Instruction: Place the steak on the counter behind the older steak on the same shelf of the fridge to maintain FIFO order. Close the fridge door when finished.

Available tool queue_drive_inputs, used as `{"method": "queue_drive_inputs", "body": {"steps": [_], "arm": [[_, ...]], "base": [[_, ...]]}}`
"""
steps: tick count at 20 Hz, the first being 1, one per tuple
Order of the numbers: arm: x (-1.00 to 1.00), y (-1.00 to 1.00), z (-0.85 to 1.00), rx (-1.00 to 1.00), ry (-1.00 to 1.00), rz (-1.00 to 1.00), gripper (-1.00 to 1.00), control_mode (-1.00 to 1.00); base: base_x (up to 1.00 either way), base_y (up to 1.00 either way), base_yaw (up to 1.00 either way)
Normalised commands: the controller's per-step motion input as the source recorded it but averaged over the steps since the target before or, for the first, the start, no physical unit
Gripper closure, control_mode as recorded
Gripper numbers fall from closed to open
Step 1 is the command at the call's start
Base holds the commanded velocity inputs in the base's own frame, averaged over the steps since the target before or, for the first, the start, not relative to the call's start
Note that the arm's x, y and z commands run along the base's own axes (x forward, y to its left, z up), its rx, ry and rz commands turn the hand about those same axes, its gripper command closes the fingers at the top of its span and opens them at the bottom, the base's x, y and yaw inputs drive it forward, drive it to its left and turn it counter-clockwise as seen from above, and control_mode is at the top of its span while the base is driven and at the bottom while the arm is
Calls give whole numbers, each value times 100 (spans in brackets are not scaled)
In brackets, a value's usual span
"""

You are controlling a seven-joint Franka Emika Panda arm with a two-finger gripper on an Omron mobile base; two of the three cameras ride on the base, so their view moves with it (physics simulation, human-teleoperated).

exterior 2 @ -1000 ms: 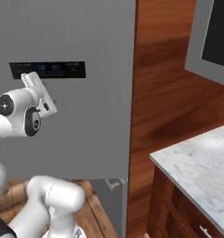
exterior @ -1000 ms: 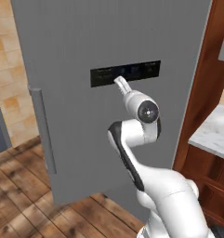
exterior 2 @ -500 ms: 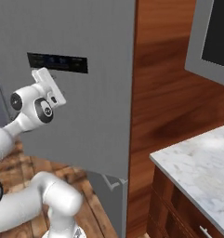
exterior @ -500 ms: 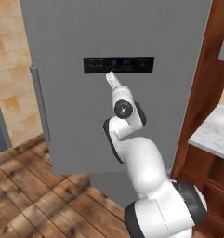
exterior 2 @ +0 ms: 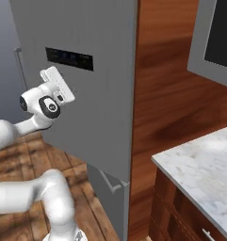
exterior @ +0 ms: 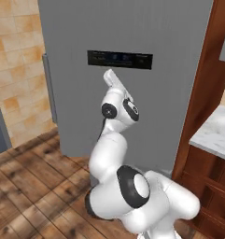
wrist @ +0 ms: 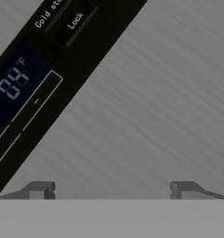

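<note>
Fridge door (exterior: 179, 93) swung nearer shut since earlier, gripper (wrist: 111, 189) fingers apart, empty, just below display panel (exterior: 119, 59), counter (exterior 2: 199, 169) at right.

— Where's the counter (exterior 2: 199, 164)?
— Right of the fridge door (exterior: 132, 107), past a wood panel (exterior 2: 164, 94).
— And the display panel (exterior: 119, 59)?
— On the door, just above the gripper (wrist: 111, 189).

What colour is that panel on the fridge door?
Black, with faint bluish digits; the display panel shows best in the hand view.
</note>
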Motion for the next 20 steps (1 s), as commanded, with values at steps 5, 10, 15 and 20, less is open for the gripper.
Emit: {"method": "queue_drive_inputs", "body": {"steps": [5, 10, 15, 20], "arm": [[29, 0, 1, -4, -13, -21, -100, -100], [32, -1, 0, -2, -9, -20, -100, -100], [46, -5, 8, 0, -5, -19, -100, -100], [48, -7, 10, 0, -3, -20, -100, -100]], "base": [[0, 0, 0], [0, 0, 0], [0, 0, 0], [0, 0, 0]]}}
